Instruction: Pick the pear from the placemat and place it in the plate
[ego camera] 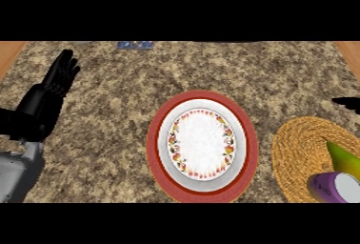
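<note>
Pear (342,159) lies on the woven placemat (299,143) beside the bare red-rimmed plate (159,143); left hand (49,95) open, holding nothing.

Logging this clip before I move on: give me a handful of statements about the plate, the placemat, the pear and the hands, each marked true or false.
1. The plate has a red rim and holds nothing. True.
2. The pear lies in the plate. False: it lies on the woven placemat at the view's right, apart from the plate.
3. The left hand is open, fingers straight, at the view's left edge. True.
4. A purple object sits by the pear on the placemat. True.
5. The right hand is curled round the pear. False: only a dark tip of it shows at the right edge, above the placemat and clear of the pear.
</note>
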Controlling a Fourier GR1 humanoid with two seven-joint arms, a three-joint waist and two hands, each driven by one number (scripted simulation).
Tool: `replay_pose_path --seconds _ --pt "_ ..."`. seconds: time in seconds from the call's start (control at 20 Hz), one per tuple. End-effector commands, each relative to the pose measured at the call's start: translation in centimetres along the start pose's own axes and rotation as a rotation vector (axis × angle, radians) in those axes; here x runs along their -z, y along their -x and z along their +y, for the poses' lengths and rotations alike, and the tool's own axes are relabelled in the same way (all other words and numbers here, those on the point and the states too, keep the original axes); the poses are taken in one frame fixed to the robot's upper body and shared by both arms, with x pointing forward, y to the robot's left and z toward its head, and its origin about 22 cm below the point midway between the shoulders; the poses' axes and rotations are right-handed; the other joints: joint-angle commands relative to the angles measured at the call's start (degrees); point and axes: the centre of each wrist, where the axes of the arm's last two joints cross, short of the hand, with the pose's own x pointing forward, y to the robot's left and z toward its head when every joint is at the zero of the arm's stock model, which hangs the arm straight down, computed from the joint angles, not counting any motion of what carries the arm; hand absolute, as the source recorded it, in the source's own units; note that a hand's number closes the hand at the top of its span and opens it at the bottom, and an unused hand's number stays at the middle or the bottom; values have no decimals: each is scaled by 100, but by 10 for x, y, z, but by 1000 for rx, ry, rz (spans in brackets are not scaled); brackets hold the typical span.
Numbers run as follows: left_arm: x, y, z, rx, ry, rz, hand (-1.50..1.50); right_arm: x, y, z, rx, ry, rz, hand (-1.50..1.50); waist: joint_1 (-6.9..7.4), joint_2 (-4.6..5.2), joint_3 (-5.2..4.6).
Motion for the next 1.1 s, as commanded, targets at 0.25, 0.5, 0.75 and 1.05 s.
replay_pose_path --seconds 0.25,0.5,0.75,1.05 --pt "12 -8 12 -10 -4 5 0 26 4 7 -111 -11 149 -150 -40 -5 4" --pt "-1 -3 11 6 -18 -11 0 48 48 36 -101 -68 220 -150 -29 -6 8" --pt "-10 16 7 13 1 -7 0 74 25 38 -91 -71 198 -150 -25 -1 4" --pt "-7 10 -6 2 -3 1 0 88 54 56 -88 -135 168 -150 -24 -2 7"
